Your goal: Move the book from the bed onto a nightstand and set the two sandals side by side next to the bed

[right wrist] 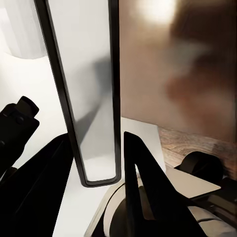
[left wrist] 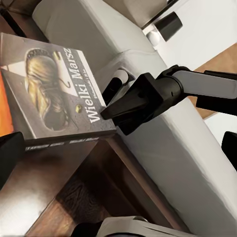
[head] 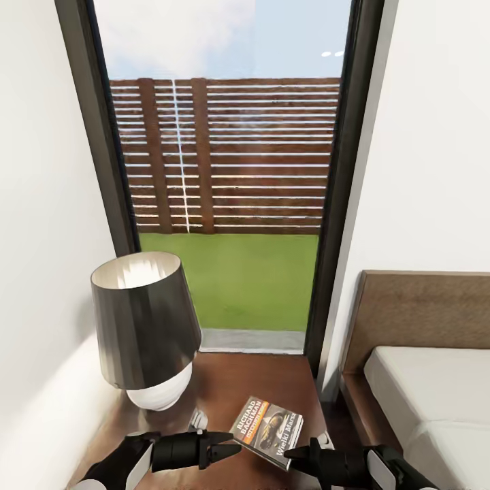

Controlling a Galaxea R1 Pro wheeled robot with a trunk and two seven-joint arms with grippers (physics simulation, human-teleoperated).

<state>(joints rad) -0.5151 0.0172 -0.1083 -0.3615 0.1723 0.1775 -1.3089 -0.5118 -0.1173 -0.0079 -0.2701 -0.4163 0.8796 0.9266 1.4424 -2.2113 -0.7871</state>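
The book [head: 267,430] is held, cover up, above the nightstand [head: 238,378], near its front right corner. In the left wrist view the book [left wrist: 49,89] shows its pale picture and white lettering. My right gripper [head: 294,452] is at the book's right edge with the edge gripped between its fingers, near the cover's corner. Left of the book, my left gripper [head: 235,442] hovers open and empty over the wood. The bed [head: 429,395] stands to the right of the nightstand. The sandals are out of view.
A lamp [head: 143,327] with a dark tapered shade occupies the nightstand's left half, close to my left arm. A tall window [head: 231,170] rises behind, and white walls close both sides. A narrow gap [head: 340,408] separates the nightstand from the bed frame.
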